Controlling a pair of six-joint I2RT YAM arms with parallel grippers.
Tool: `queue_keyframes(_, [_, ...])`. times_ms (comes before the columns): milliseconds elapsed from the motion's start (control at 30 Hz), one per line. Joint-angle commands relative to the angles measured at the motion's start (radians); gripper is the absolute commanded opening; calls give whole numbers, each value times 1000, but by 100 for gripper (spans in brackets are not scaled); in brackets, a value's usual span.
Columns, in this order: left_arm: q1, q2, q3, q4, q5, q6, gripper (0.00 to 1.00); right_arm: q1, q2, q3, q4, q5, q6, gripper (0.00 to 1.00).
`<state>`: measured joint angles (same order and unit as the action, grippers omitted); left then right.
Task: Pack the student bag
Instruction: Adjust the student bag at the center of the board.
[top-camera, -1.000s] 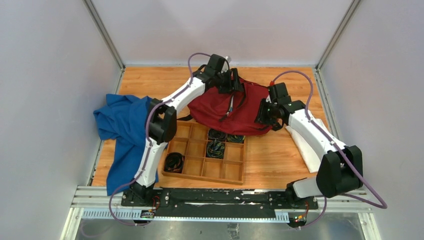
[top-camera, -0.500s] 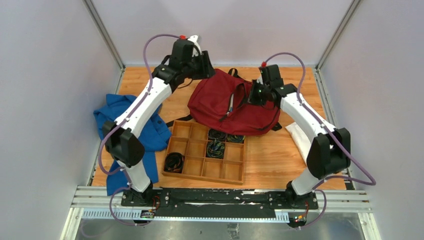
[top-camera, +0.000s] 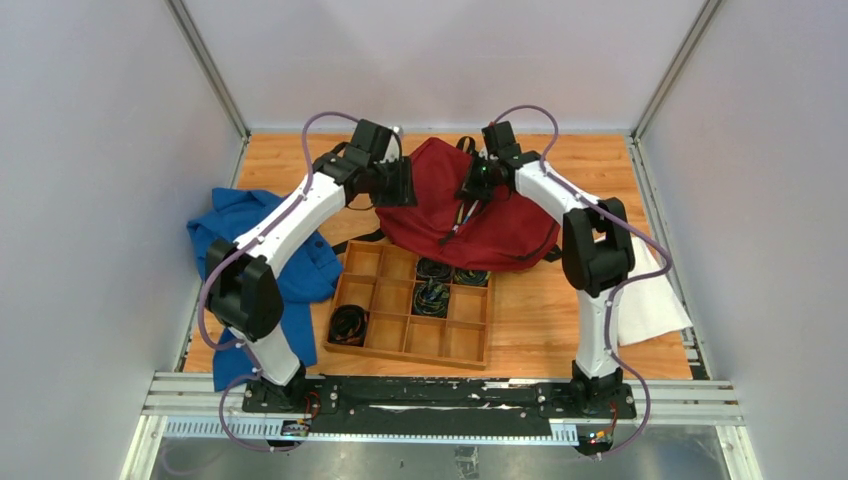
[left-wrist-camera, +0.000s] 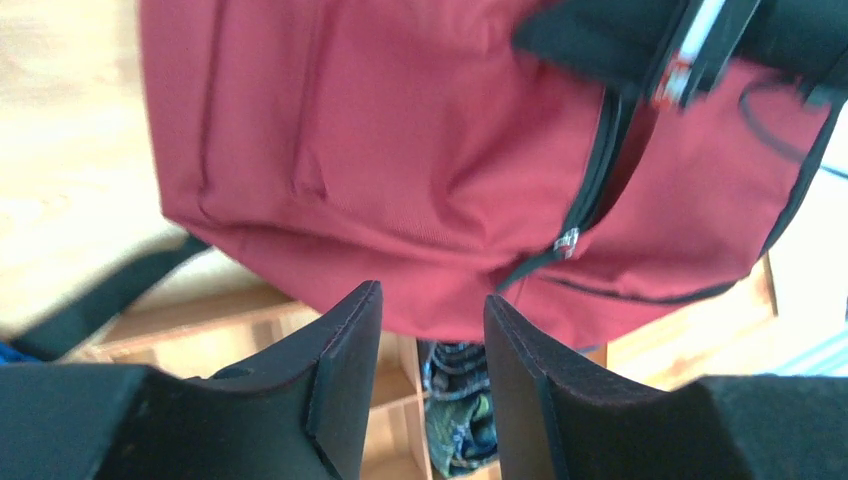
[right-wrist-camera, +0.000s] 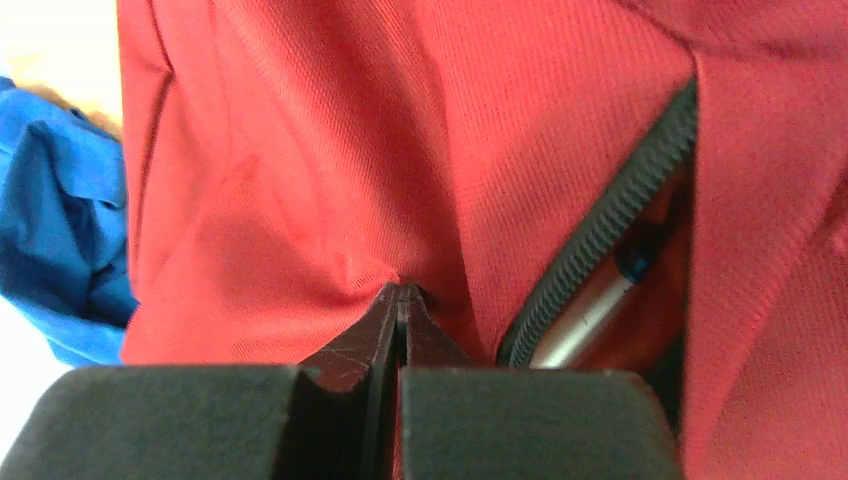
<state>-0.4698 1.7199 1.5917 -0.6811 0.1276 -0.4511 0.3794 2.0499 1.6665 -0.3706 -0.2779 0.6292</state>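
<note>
**Reaching in from both sides**

My left arm (top-camera: 290, 215) rises from its base, bends at the elbow and stretches forward and inward. My left gripper (left-wrist-camera: 430, 300) points down with its jaws partly apart and nothing between them. My right arm (top-camera: 550, 190) stands steeply, folds at the elbow and reaches inward. My right gripper (right-wrist-camera: 400, 292) is closed tip to tip, nipping a fold of the student bag (right-wrist-camera: 300, 150).

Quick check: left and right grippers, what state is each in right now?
Left gripper: open, holding nothing.
Right gripper: shut on a fold of the red backpack.
</note>
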Motion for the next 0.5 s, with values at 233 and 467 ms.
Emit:
queue_keyframes(233, [-38,-131,-286,239,187,-147,53,29,-124,132,-154,108,-119,5])
queue_keyframes(467, [-33,-101,-340,410,160,-256,60,153,-382,-164,-210,214,-204,25])
